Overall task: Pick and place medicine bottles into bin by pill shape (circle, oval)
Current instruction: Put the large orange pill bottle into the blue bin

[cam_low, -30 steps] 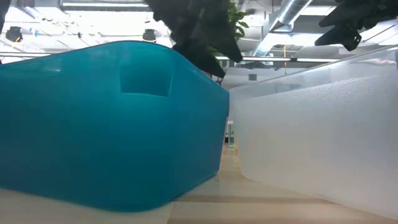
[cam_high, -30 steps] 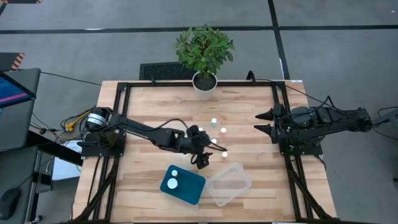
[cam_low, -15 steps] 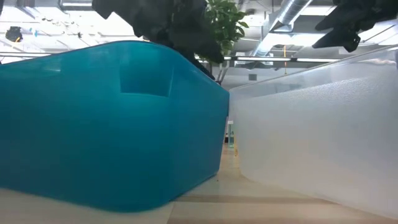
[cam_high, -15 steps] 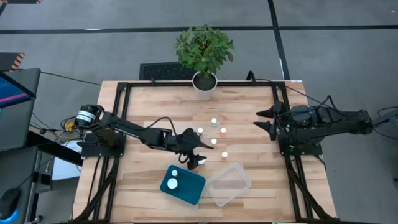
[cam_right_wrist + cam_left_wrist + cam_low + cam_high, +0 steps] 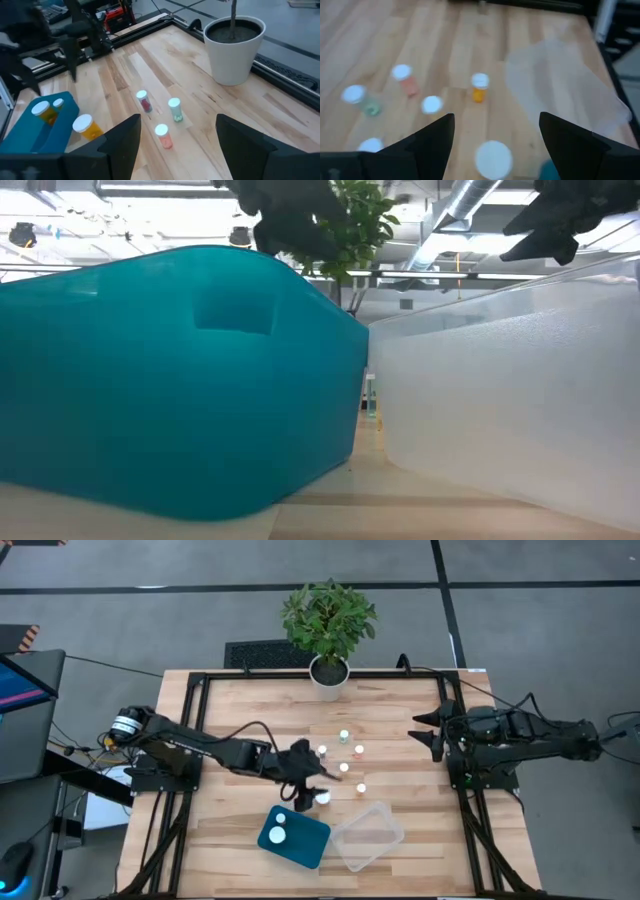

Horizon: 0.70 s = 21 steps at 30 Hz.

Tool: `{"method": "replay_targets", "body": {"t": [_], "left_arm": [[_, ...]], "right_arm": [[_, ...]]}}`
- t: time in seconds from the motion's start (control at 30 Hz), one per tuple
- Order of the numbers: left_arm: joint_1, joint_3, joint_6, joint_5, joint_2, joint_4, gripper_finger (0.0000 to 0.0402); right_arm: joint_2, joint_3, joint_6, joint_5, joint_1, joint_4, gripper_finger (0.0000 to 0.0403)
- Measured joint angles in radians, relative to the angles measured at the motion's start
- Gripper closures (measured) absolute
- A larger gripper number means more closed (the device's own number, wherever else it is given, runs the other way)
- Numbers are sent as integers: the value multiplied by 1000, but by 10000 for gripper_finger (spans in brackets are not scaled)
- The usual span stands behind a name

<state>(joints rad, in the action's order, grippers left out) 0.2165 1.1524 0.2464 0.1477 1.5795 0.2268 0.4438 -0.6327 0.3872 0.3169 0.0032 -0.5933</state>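
My left gripper (image 5: 303,797) is open, above the table just beyond the blue bin (image 5: 293,837). A wide orange bottle with a white cap (image 5: 322,798) is right beside it. In the left wrist view the cap (image 5: 493,159) shows between the spread fingers and touches neither. In the right wrist view the bottle (image 5: 85,126) is at the bin's corner. Two bottles (image 5: 279,827) stand in the blue bin. Several small bottles (image 5: 350,755) stand mid-table. My right gripper (image 5: 424,734) is open and empty at the right side.
A clear plastic bin (image 5: 367,835) lies right of the blue bin, near the front edge. A potted plant (image 5: 328,675) stands at the far edge. Black frame rails (image 5: 462,790) run along the table's sides. In the low view the two bins fill the foreground.
My left gripper has gone toward the table's left edge, away from the loose bottles and along the blue bin's far side. The white-capped wide bottle now shows uncovered just to its right.
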Motion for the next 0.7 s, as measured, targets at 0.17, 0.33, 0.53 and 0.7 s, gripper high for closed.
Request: {"method": "replay_targets", "body": {"t": [0.17, 0.33, 0.53, 0.7], "left_arm": [[41, 3, 16, -11, -1, -4, 97], [57, 3, 50, -10, 11, 42, 64], [70, 3, -26, -8, 45, 51, 57], [60, 3, -24, -2, 108, 42, 56]], "right_arm": [[0, 0, -25, 0, 1, 2, 132], [0, 0, -60, 0, 1, 2, 132], [0, 0, -81, -2, 1, 2, 132], [0, 0, -75, -4, 3, -3, 132]]}}
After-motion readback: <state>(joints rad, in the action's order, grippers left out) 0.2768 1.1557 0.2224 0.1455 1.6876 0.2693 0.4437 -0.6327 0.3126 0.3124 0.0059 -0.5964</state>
